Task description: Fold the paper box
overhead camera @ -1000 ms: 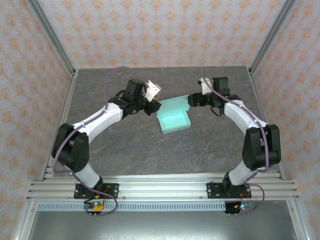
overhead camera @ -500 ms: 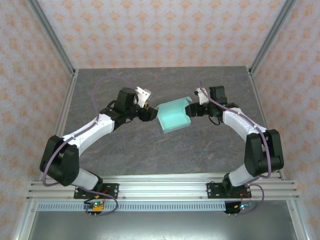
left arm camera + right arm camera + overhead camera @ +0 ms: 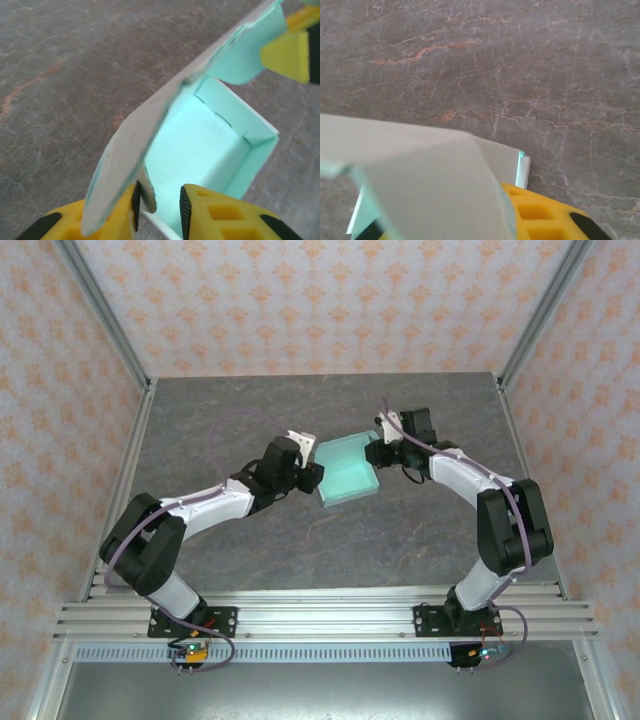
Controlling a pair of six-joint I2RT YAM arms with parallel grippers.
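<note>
Inward, elbows out, left fingers [image 3: 215, 216] and right fingers [image 3: 542, 216] flanking paper box [image 3: 347, 472]

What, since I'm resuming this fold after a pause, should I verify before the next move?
1. Walls of the box standing: ok.
2. The left tool straddles a flap at the box's near end: ok.
3. Left tool's grip firm: cannot tell; a gap shows beside one finger.
4. The right tool straddles the far end of the lid: ok, apparently.
5. Lid shut: not ok; it stands open, tilted over the tray.
6. Box flat on the table: cannot tell.
</note>
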